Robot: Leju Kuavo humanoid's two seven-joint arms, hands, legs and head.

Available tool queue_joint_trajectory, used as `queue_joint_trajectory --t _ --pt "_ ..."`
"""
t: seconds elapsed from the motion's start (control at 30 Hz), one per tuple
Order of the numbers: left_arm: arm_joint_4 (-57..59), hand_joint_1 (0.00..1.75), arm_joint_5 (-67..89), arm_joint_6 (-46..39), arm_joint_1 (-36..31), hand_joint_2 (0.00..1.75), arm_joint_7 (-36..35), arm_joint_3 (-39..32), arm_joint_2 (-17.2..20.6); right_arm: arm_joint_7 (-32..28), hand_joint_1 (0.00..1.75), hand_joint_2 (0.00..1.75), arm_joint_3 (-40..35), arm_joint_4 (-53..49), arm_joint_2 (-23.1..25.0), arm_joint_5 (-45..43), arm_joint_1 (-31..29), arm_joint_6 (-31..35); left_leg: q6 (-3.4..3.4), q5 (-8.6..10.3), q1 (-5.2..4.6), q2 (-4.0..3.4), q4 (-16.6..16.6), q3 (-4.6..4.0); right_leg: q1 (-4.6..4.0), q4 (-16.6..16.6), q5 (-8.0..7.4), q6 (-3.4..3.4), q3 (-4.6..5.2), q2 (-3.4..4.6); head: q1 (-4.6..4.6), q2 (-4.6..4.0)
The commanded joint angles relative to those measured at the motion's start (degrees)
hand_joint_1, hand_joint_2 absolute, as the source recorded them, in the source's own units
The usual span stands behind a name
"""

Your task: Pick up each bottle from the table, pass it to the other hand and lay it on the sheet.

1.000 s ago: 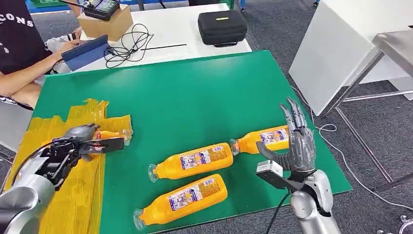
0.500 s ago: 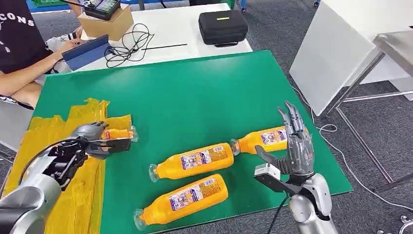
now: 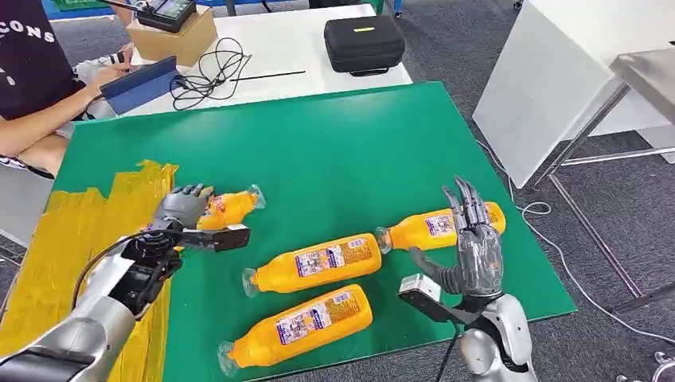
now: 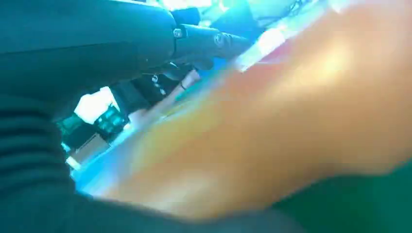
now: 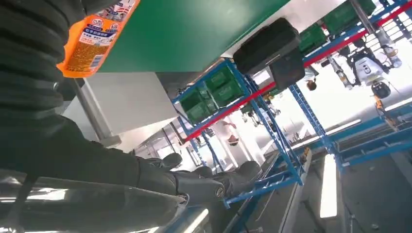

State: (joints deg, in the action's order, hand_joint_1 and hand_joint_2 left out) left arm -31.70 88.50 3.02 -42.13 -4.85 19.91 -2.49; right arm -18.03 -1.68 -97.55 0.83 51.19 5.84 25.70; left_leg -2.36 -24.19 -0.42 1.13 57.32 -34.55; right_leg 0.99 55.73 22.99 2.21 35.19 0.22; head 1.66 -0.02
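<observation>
Left hand grips an orange bottle, fingers wrapped round its body, held just above the green table beside the edge of the yellow sheet; left wrist view is one blurred orange surface close against the hand, consistent with a firm hold. Held bottle's long axis runs roughly left-right, slightly tilted, cap end pointing toward the robot's right. Judged step: bottle in the left hand, release or handover pending; to do it well, keep the bottle level and the grip on the body, not the neck, so the other hand has free length to take. Three other bottles lie flat on the table: near bottle and middle bottle both lie diagonally, caps pointing left and toward the robot; far-right bottle lies nearly left-right, cap pointing left, almost touching the middle bottle's base. Right hand is empty, fingers spread and pointing up, standing just in front of the far-right bottle; whether it touches it I cannot tell.
</observation>
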Motion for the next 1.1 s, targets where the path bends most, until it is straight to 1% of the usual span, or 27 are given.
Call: queue_joint_trajectory --t 0.03,0.07,0.13,0.17,0.23,0.3,0.37,0.4,0.43,0.5,0.6,0.67,0.7,0.77,0.8,0.83,0.87,0.9,0.97,1.0,1.03,1.1 --pt "-7.9 0.00 1.5 0.3 2.4 0.00 -4.7 4.6 1.3 0.5 0.00 1.75 2.0 1.2 1.2 0.3 -1.3 -0.6 0.16 -0.16 0.10 -0.17 0.1 0.23 -0.11 0.0 0.11 -0.11 -0.24 0.06 0.00 0.00" --pt "-9.1 0.00 1.5 1.4 3.2 0.00 -6.4 4.9 1.9 0.5 0.00 1.75 1.9 1.4 1.2 0.3 -1.5 -0.8 0.10 -0.07 0.04 -0.13 0.0 0.11 -0.05 0.0 0.03 -0.07 -0.09 0.06 -0.02 0.00" --pt "-9.4 0.00 1.5 1.8 4.0 0.00 -8.1 4.8 2.5 0.6 0.00 1.75 1.7 1.6 1.3 0.4 -1.7 -0.8 0.17 -0.17 0.10 -0.22 0.0 0.28 -0.11 0.0 0.10 -0.12 -0.27 0.11 -0.02 0.00" --pt "-9.3 0.00 1.5 1.9 4.3 0.00 -9.0 4.9 2.8 0.6 0.00 1.75 1.7 1.6 1.3 0.5 -1.7 -0.8 0.08 -0.05 0.02 -0.11 0.0 0.10 -0.02 0.0 0.03 -0.06 -0.10 0.05 0.00 0.00" --pt "-9.0 0.00 1.5 2.3 4.5 0.00 -10.3 5.1 3.1 0.7 0.00 1.75 1.6 1.4 1.3 0.5 -1.5 -0.8 0.21 -0.24 0.15 -0.28 0.0 0.37 -0.17 0.0 0.15 -0.15 -0.39 0.14 -0.02 0.00" --pt "-8.8 0.00 1.5 2.6 4.5 0.00 -11.5 5.1 3.5 0.8 0.00 1.75 1.5 1.3 1.2 0.5 -1.5 -0.9 0.10 -0.08 0.05 -0.16 0.0 0.13 -0.05 0.0 0.03 -0.07 -0.13 0.09 0.00 0.00" --pt "-9.4 0.00 1.5 1.6 5.0 0.00 -12.0 4.4 3.5 0.8 0.00 1.75 1.6 1.1 1.4 0.5 -1.3 -1.0 0.16 -0.15 0.09 -0.19 0.0 0.24 -0.11 0.0 0.10 -0.12 -0.25 0.07 0.00 0.00" --pt "-9.7 0.00 1.5 1.3 5.2 0.00 -11.9 4.4 3.6 0.8 0.00 1.75 1.6 1.0 1.4 0.5 -1.3 -1.1 0.11 -0.08 0.06 -0.12 0.0 0.13 -0.07 0.0 0.05 -0.08 -0.14 0.04 0.00 0.00" --pt "-9.7 0.00 1.5 1.3 5.2 0.00 -11.9 4.4 3.6 0.8 0.00 1.75 1.6 1.0 1.4 0.5 -1.3 -1.1 0.17 -0.18 0.11 -0.17 0.1 0.25 -0.13 0.0 0.13 -0.13 -0.27 0.05 -0.02 0.00" --pt "-9.7 0.00 1.5 1.3 5.2 0.00 -11.9 4.4 3.6 0.8 0.00 1.75 1.6 1.0 1.4 0.5 -1.3 -1.1 0.08 -0.05 0.04 -0.11 0.0 0.07 -0.04 0.0 0.03 -0.06 -0.08 0.04 0.00 0.00" --pt "-9.7 0.00 1.5 1.3 5.2 0.00 -11.9 4.4 3.6 0.8 0.00 1.75 1.6 1.0 1.4 0.5 -1.3 -1.1 0.15 -0.13 0.10 -0.16 0.0 0.21 -0.12 0.0 0.08 -0.11 -0.24 0.05 0.00 0.00" --pt "-12.2 0.00 1.5 -0.3 6.3 0.00 -11.4 3.6 3.8 0.9 0.00 1.75 1.6 0.4 1.3 0.6 -0.9 -1.2 0.16 -0.15 0.11 -0.14 0.1 0.21 -0.13 0.0 0.11 -0.12 -0.25 0.01 0.00 0.00" --pt "-14.5 0.00 1.3 -2.3 7.4 0.00 -8.3 1.6 3.3 0.9 0.00 1.75 1.8 -0.2 1.1 0.8 -0.3 -1.1 0.10 -0.07 0.04 -0.10 0.0 0.10 -0.05 0.0 0.06 -0.07 -0.11 0.02 0.00 0.00" --pt "-18.7 0.00 -4.3 -4.4 9.4 0.00 3.3 -2.4 2.1 1.0 0.00 1.75 2.4 -1.6 0.4 1.6 1.0 -0.6 0.16 -0.19 0.11 -0.18 0.0 0.25 -0.13 0.0 0.14 -0.12 -0.27 0.06 0.00 0.00" --pt "-21.5 0.00 -7.9 -4.3 10.6 0.00 8.5 -3.2 2.0 1.2 0.00 1.75 3.0 -2.4 0.0 2.6 1.5 0.0 0.09 -0.08 0.05 -0.06 0.0 0.09 -0.06 0.0 0.07 -0.07 -0.11 -0.01 0.00 0.00" --pt "-24.9 0.00 -13.3 -4.3 11.9 0.00 14.4 -3.7 2.2 1.7 0.00 1.75 3.6 -2.9 -0.5 4.3 1.6 0.3 0.12 -0.13 0.07 -0.06 0.0 0.15 -0.08 0.0 0.13 -0.08 -0.18 -0.04 -0.02 0.00" --pt "-27.8 0.00 -18.7 -3.5 13.0 0.00 18.4 -4.3 2.4 2.1 0.00 1.75 4.1 -3.3 -1.1 5.7 1.6 0.3 0.14 -0.20 0.09 -0.04 0.1 0.21 -0.11 0.0 0.19 -0.10 -0.26 -0.08 0.02 0.00" --pt "-31.1 0.00 -25.8 -2.4 13.8 0.00 21.9 -5.1 2.7 2.0 0.00 1.75 4.2 -3.8 -2.8 7.7 1.4 -0.4 0.16 -0.25 0.12 -0.05 0.1 0.26 -0.14 0.0 0.23 -0.11 -0.32 -0.09 0.00 0.00" --pt "-34.2 0.00 -37.4 1.2 14.2 0.00 26.6 -7.1 2.2 2.8 0.00 1.75 4.9 -3.4 -5.3 9.1 0.3 -1.8 0.11 -0.23 0.08 -0.16 0.1 0.18 -0.09 0.0 0.17 -0.07 -0.21 0.04 0.00 0.00" --pt "-35.2 0.00 -42.3 3.1 14.4 0.00 28.3 -8.0 1.8 3.5 0.00 1.75 5.5 -2.8 -6.5 11.0 -0.4 -1.9 0.09 -0.17 0.08 -0.16 0.1 0.07 -0.09 0.0 0.11 -0.05 -0.11 0.06 0.00 0.00" --pt "-36.5 0.00 -47.3 4.2 14.9 0.00 29.7 -8.4 2.0 4.5 0.00 1.75 5.6 -2.0 -8.2 14.0 -1.1 -2.9 0.13 -0.28 0.12 -0.22 0.2 0.17 -0.13 0.1 0.18 -0.07 -0.22 0.08 -0.02 0.00" --pt "-36.9 0.00 -47.8 4.2 15.2 0.00 29.8 -7.9 2.5 4.5 0.00 1.75 6.3 -1.9 -8.7 14.0 -1.4 -3.1 0.08 -0.10 0.02 -0.12 0.0 0.00 -0.02 0.0 0.03 -0.03 -0.01 0.04 0.00 0.00"
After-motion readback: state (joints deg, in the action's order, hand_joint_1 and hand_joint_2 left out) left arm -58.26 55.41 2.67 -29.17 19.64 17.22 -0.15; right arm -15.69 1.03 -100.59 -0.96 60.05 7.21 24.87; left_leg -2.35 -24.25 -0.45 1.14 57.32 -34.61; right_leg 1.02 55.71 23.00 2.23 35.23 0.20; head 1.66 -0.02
